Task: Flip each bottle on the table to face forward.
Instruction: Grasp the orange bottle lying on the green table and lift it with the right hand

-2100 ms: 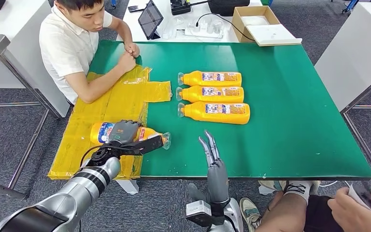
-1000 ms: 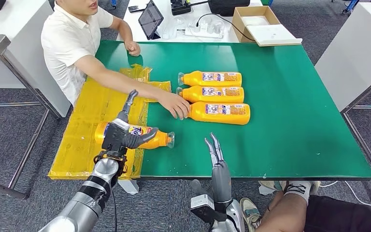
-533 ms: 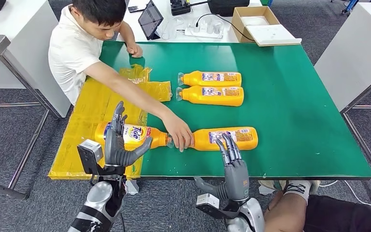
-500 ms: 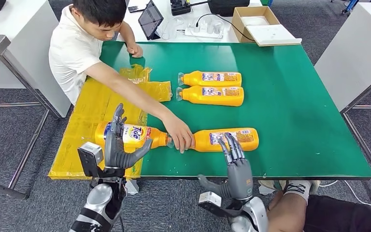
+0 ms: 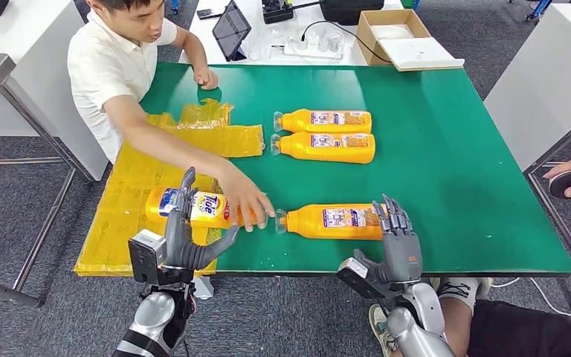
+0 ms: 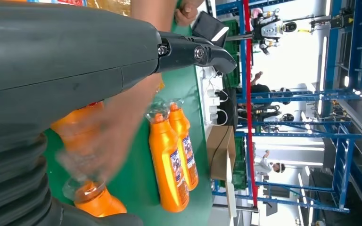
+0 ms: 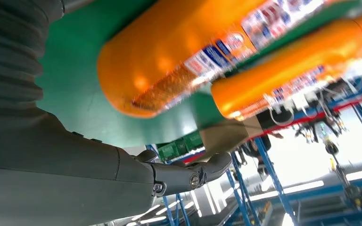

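- The near bottle (image 5: 332, 222) lies on its side on the green table (image 5: 461, 178), long axis running left-right, cap toward my left, base just beyond my right hand (image 5: 395, 242).
- My right hand is the nearer one: fingers apart, holding nothing, tips at the bottle's base; whether they touch it I cannot tell.
- My left hand (image 5: 181, 239) is spread and empty, near the Tide-labelled bottle (image 5: 193, 207) on the yellow sheet (image 5: 130, 193).
- A person's hand (image 5: 244, 205) rests over that bottle's neck, between the two caps; I judge it an obstruction on the left side.
- Two further bottles (image 5: 324, 133) lie parallel, close together toward the far side.
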`<move>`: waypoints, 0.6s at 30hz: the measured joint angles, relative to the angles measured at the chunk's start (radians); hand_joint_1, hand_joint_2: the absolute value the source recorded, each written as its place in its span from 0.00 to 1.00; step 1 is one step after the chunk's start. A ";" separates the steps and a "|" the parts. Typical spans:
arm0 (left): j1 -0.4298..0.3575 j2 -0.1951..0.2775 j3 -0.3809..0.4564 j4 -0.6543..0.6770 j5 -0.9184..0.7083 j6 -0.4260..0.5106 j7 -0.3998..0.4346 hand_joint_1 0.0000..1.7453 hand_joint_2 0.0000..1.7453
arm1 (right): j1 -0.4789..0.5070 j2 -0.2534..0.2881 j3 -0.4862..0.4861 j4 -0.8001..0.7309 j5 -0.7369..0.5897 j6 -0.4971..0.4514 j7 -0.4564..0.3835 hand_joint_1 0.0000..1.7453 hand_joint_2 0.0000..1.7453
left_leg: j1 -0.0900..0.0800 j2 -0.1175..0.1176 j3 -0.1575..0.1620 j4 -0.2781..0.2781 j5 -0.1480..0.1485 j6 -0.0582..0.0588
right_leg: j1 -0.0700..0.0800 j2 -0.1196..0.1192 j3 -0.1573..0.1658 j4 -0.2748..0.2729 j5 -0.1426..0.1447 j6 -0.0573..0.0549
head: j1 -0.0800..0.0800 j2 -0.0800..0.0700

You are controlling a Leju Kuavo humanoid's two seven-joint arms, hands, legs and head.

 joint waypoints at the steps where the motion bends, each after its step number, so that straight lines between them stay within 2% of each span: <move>1: -0.002 0.000 -0.002 0.000 -0.004 -0.002 0.002 0.00 1.00 | -0.010 -0.001 0.001 0.022 0.013 0.001 0.010 0.00 1.00 | 0.000 0.000 0.000 0.000 0.000 0.000 | 0.000 0.000 0.000 0.000 0.000 0.000 | 0.000 0.000; 13: -0.024 0.000 -0.023 0.017 -0.009 -0.020 0.007 0.00 1.00 | -0.110 -0.001 0.023 0.203 0.056 0.012 0.049 0.00 1.00 | 0.000 0.000 0.000 0.000 0.000 0.000 | 0.000 0.000 0.000 0.000 0.000 0.000 | 0.000 0.000; 18: -0.043 -0.001 -0.032 0.035 -0.009 -0.035 0.009 0.00 1.00 | -0.177 0.001 0.058 0.289 0.153 0.007 0.140 0.00 1.00 | 0.000 0.001 0.001 0.000 0.000 0.000 | 0.000 0.000 0.000 0.000 0.000 0.000 | 0.000 0.000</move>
